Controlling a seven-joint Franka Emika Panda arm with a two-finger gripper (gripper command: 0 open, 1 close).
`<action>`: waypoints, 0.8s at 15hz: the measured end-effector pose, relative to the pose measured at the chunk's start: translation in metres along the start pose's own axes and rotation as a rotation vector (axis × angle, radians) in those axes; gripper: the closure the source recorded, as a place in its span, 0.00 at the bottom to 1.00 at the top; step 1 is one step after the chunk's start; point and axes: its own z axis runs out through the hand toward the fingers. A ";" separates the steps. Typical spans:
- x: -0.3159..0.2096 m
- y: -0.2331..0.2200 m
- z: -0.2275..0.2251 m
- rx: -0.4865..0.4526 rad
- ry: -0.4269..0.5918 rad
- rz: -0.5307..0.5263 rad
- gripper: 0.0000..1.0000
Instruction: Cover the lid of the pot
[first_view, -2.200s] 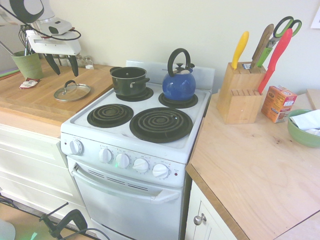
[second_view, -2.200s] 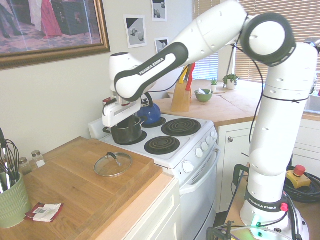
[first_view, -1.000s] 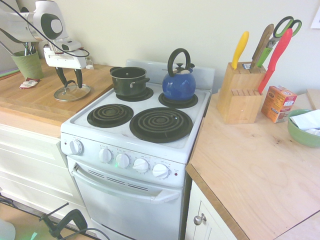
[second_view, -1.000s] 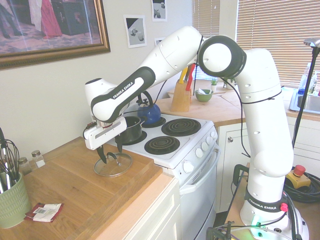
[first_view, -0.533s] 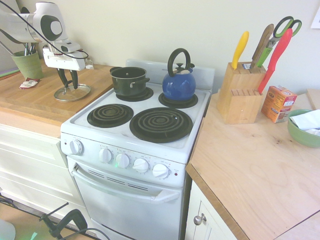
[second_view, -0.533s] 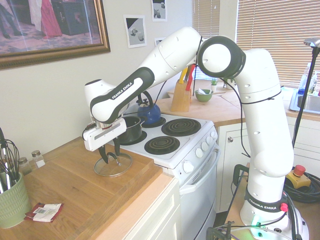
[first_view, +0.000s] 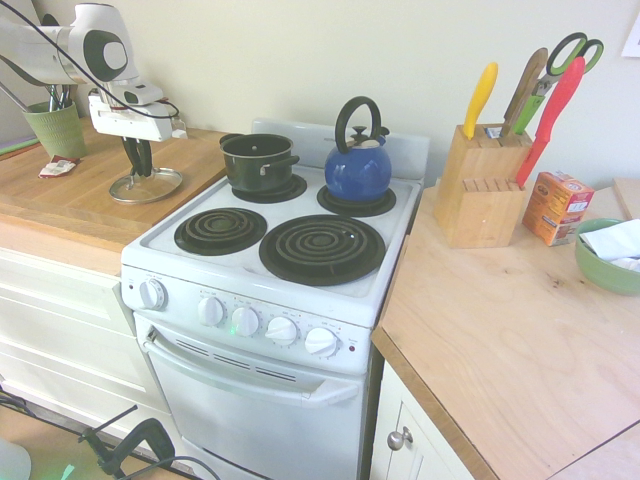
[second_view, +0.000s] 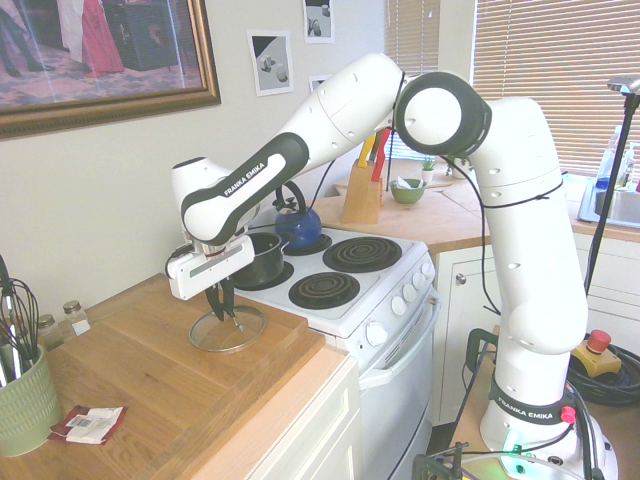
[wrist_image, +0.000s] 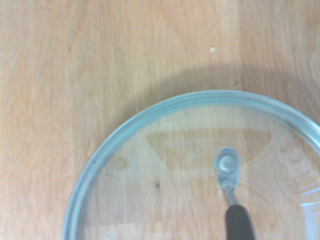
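Two dark fingers (second_view: 228, 297) of the claw (first_view: 141, 174) are standing narrow, closing around the black arched handle of the lid (first_view: 163, 185), so the claw is holding the lid by that handle. Directly below the claw, the round glass disc with its silvery rim is lying over the wooden surface (second_view: 150, 370); whether its whole rim is touching the wood, one cannot tell. In the wrist view the clear glass is showing the wood grain through it, and a soft shadow is falling beside the rim. Near the claw, over on the white stove (first_view: 215, 275), the dark pot (first_view: 258, 165) is standing upright and uncovered on a rear burner. Farther from the claw, just past the pot, the blue kettle (first_view: 358, 172) is resting on the other rear burner, its black loop handle rising above it. On the claw's other side, away from the stove, a green ribbed container (second_view: 25, 405) is holding a whisk (second_view: 15, 315) and other utensils, with a red and white packet (second_view: 90, 424) lying just beside it. Between the claw and the wall side of the wood, two small jars (second_view: 75, 318) are standing close together. Well apart from the claw, beyond the stove, a knife block (first_view: 483, 195) is carrying colorful handles, and an orange box (first_view: 557, 208) and a green bowl (first_view: 610, 268) are sitting near it.
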 end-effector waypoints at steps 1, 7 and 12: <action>0.001 0.001 -0.001 0.001 0.001 0.003 1.00; 0.004 0.001 -0.028 0.030 0.022 0.005 1.00; 0.044 0.018 -0.132 0.084 0.081 0.072 1.00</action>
